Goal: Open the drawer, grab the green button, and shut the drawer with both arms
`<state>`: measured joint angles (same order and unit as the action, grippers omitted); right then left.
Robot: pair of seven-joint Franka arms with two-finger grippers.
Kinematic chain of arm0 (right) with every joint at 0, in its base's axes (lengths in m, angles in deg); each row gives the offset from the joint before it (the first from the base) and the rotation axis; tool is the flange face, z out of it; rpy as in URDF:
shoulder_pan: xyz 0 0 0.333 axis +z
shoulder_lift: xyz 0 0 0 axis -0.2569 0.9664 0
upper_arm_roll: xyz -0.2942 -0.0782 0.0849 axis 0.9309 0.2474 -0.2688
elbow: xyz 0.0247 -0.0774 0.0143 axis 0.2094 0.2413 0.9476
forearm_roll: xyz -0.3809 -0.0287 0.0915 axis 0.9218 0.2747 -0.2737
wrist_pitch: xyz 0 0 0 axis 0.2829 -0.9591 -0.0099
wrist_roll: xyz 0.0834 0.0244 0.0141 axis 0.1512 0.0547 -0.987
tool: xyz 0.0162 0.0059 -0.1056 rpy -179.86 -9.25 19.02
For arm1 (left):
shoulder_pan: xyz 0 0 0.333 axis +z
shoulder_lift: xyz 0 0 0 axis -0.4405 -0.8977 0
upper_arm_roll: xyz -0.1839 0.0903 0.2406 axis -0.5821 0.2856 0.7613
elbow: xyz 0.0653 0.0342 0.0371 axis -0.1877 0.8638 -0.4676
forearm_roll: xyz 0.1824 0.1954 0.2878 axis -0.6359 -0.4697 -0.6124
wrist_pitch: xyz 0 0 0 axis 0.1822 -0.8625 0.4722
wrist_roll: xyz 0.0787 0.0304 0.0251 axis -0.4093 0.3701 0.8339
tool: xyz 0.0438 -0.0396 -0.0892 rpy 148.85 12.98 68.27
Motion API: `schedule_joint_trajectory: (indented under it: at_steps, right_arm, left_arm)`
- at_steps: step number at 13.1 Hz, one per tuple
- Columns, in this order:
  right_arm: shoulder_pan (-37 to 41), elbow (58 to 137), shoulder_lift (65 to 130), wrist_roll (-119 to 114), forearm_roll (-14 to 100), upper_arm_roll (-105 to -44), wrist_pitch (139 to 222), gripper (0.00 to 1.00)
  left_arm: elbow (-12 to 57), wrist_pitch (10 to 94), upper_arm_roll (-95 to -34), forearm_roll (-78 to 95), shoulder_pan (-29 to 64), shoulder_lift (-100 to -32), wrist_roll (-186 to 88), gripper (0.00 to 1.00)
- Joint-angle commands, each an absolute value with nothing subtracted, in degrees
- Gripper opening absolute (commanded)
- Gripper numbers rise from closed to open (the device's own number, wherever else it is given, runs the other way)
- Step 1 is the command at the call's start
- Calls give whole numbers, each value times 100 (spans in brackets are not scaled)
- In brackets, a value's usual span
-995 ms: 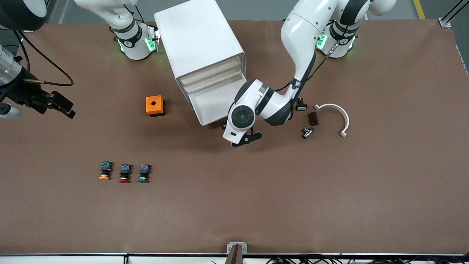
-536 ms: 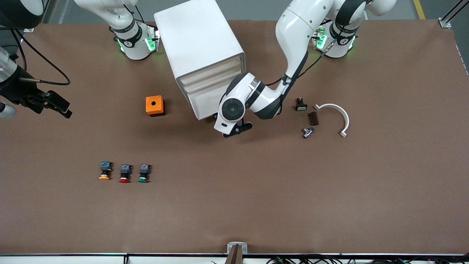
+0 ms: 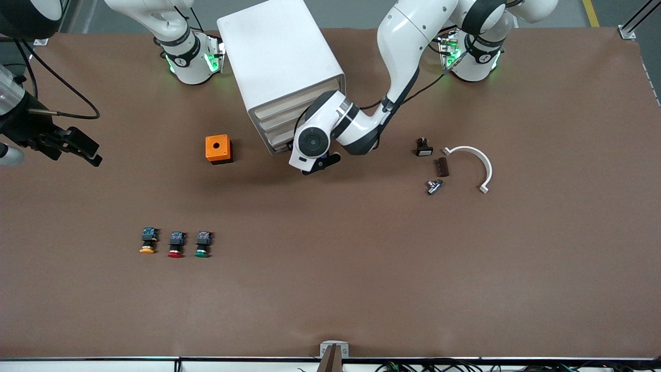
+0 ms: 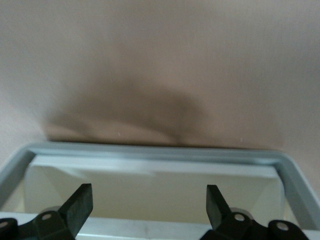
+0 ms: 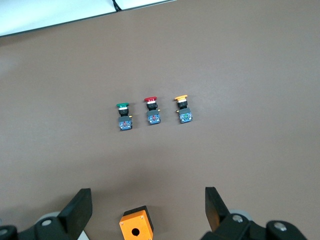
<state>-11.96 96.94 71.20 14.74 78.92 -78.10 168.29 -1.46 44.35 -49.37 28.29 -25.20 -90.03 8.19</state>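
The white cabinet [image 3: 281, 57] stands near the robots' bases. Its lowest drawer [image 3: 274, 144] sticks out only slightly. My left gripper [image 3: 316, 166] is at that drawer's front. In the left wrist view the left gripper [image 4: 150, 192] is open over the drawer's rim [image 4: 150, 151], and the tray inside looks bare. The green-capped button [image 3: 202, 244] lies on the table beside a red one [image 3: 175, 244] and a yellow one [image 3: 148, 241], much nearer the front camera. My right gripper [image 3: 77, 147] is open and empty, up in the air at the right arm's end of the table. The green button also shows in the right wrist view [image 5: 123, 116].
An orange box with a hole [image 3: 218, 149] sits beside the cabinet, toward the right arm's end. A white curved piece [image 3: 472, 157] and a few small dark parts [image 3: 441, 166] lie toward the left arm's end.
My left gripper has moved toward the cabinet and the pulled-out drawer has slid almost fully in. The right gripper has shifted only slightly.
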Motion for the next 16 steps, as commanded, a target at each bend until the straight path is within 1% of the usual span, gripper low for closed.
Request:
schedule_joint_trajectory:
  at_steps: [1, 5, 8, 10, 14, 16]
  right_arm:
    - [-1093, 9694, 7037, 1451, 7954, -7747, 16789, 100]
    - [-1146, 9694, 7072, 1451, 7954, -7747, 16868, 100]
    - [-1154, 9581, 7107, 1451, 7954, -7747, 16868, 100]
    - [-1198, 9510, 7133, 1442, 7954, -7747, 16859, 100]
    - [-1190, 9510, 7133, 1433, 7954, -7755, 16859, 100]
    - [-1172, 9510, 7133, 1433, 7980, -7755, 16868, 100]
  left_arm:
    - [-137, 4470, -4931, 2964, -2616, -8973, 915, 100]
    - [-154, 4418, -4896, 2947, -2520, -8868, 932, 100]
    - [-189, 4409, -4835, 2815, -1653, -8578, 880, 100]
    - [-216, 4409, -4826, 2212, -1045, -8367, 836, 100]
    - [-224, 4418, -4826, 420, -455, -7718, 740, 100]
    - [-216, 4400, -4826, 4, -139, -7375, 495, 100]
